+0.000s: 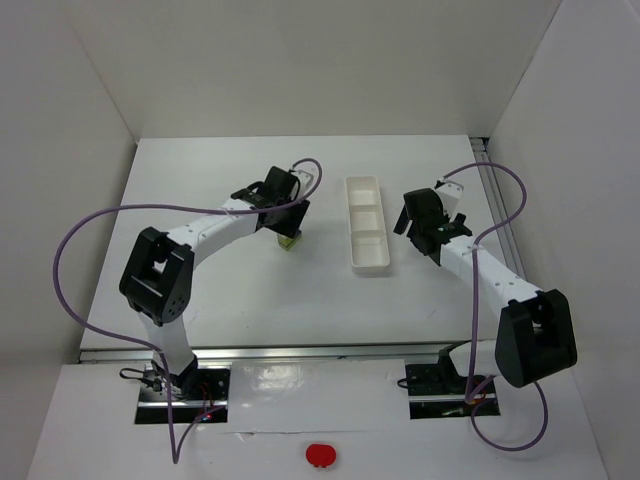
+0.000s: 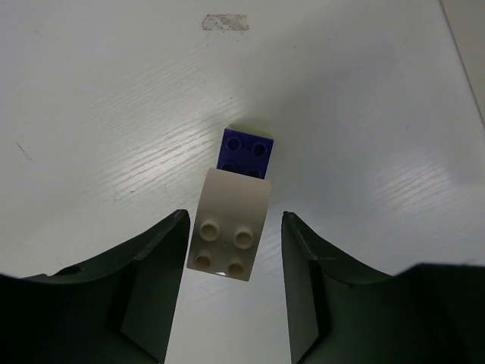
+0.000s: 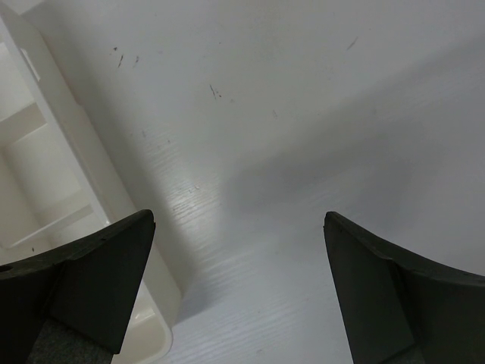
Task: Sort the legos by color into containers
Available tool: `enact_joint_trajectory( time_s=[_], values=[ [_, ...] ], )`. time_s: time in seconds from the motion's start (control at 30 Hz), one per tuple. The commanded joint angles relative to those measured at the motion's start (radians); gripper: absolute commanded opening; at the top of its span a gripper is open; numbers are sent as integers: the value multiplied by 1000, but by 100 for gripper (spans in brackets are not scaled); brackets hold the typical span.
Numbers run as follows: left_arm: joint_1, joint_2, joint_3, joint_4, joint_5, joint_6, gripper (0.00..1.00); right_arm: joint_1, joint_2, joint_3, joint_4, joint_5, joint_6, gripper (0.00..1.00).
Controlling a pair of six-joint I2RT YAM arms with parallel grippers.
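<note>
In the left wrist view a cream-white lego (image 2: pixel 229 227) lies between my left gripper's (image 2: pixel 235 258) open jaws, close to the left finger, with a gap on the right. A dark purple-blue lego (image 2: pixel 246 152) sits just beyond it on a yellow-green lego. From above, the yellow-green lego (image 1: pixel 288 241) shows right under the left gripper (image 1: pixel 287 226); it is mostly hidden in the wrist view. The long white tray (image 1: pixel 367 262) of three containers lies mid-table, and no lego shows in it. My right gripper (image 1: pixel 428 238) is open and empty just right of the tray (image 3: pixel 83 163).
White walls enclose the table on the left, back and right. Purple cables loop from both arms. A small tape mark (image 2: pixel 225 22) lies on the table beyond the legos.
</note>
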Motion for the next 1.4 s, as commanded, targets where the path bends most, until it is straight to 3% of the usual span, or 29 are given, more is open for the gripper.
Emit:
enact_joint_trajectory(
  time_s=[0.0,0.13,0.27,0.37,0.47,0.5,0.53,0.6,0.7,0.83,0.87,0.97,1.13,1.37],
  values=[
    [1,36,25,-16,-15,8,61,9,3,24,32,5,13,100],
    [1,36,34,-25,-15,8,60,9,3,24,32,5,13,100],
    [1,36,45,-34,-15,-2,39,9,3,24,32,5,13,100],
    [1,12,71,-69,-15,-11,35,9,3,15,32,-4,13,100],
    [1,-37,126,-105,38,-2,10,9,-7,15,73,-85,-35,100],
    [14,-54,140,-115,65,-2,3,9,-7,15,92,-182,-59,100],
    [39,-91,163,-115,130,-2,0,9,-29,6,115,-239,-102,100],
    [74,-132,173,-128,236,-2,0,9,-57,-7,202,-444,-143,100],
    [164,-180,197,-108,517,8,0,9,-105,-17,329,-728,-213,100],
    [269,-189,209,-62,854,-26,0,9,-105,7,408,-1009,-269,100],
    [307,-189,193,-9,984,-64,0,9,-90,19,420,-1063,-279,100],
    [349,-189,144,131,1197,-176,0,9,-65,30,509,-1235,-242,100],
    [372,-199,67,401,1339,-339,0,9,-2,30,770,-1424,-136,100],
    [372,-199,47,520,1412,-443,0,38,117,105,945,-1504,-38,100]
  ],
)
